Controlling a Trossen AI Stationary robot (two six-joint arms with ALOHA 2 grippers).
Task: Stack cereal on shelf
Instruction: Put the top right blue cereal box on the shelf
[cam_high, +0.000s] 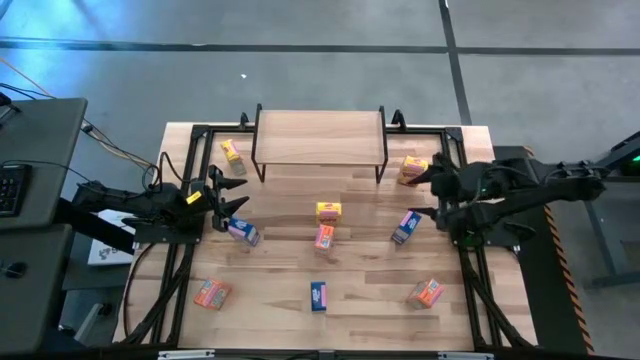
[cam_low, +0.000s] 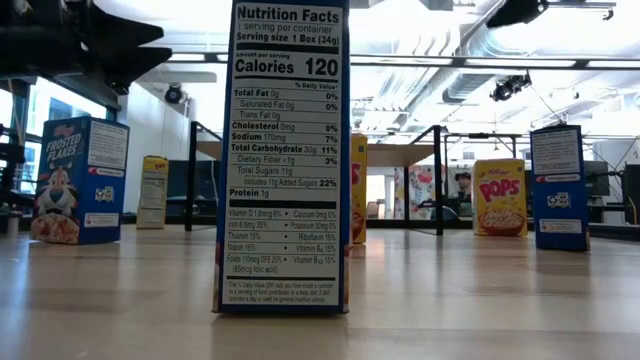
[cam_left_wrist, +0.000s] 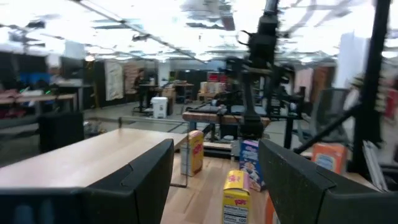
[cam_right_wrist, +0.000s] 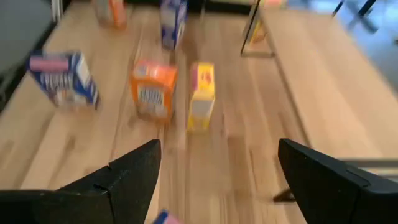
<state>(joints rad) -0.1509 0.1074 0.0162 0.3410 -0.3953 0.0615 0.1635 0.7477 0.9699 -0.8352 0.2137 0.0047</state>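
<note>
Tabletop (cam_high: 290, 270) spreads wide under both arms, and at its far edge stands the shelf (cam_high: 318, 136), its light wooden top bare. Left gripper (cam_high: 228, 199) hovers at the table's left side with fingers partly open and nothing between them, a blue box (cam_high: 243, 232) just beside it and a yellow box (cam_high: 233, 152) further back near the shelf's left legs. Right gripper (cam_high: 428, 190) hangs at the right side, fingers parted and holding nothing, between a yellow box (cam_high: 411, 169) by the shelf's right legs and a blue box (cam_high: 405, 227). Mid-table, a yellow box (cam_high: 328, 211) sits just behind an orange-red box (cam_high: 324, 237). Along the near edge lie an orange-red box (cam_high: 211, 293), a blue box (cam_high: 318, 295) and another orange-red box (cam_high: 425, 293), well apart.
</note>
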